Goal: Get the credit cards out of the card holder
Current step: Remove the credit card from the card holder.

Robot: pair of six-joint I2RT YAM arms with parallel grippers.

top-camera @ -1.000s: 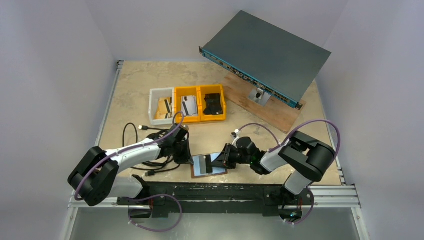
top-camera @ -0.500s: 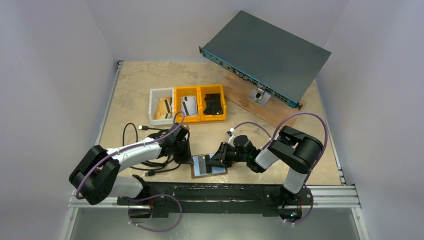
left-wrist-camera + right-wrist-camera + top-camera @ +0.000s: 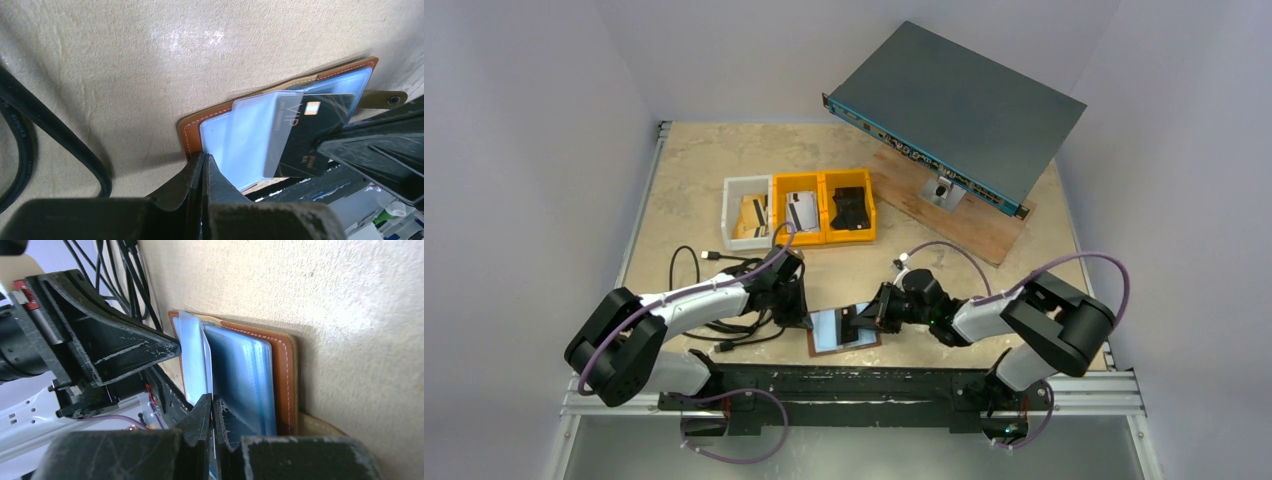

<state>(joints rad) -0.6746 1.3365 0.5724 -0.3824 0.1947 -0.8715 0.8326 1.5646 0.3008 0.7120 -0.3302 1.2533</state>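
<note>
Left gripper (image 3: 203, 161) clamps the left edge of the open card holder (image 3: 192, 131) at the near side of the table (image 3: 704, 170). The right gripper (image 3: 212, 407) pinches a dark card (image 3: 306, 131) half out of its sleeve (image 3: 250, 137). Next likely comes a straight rightward pull, holder pinned.

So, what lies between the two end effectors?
The open card holder, a dark card partly out of its pocket; top external view shows it.

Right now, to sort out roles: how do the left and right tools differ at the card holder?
The left tool pinches the card holder's edge; the right tool pinches a dark card partly out of it. Left reaches from the left, right from the right. Both are shut.
</note>
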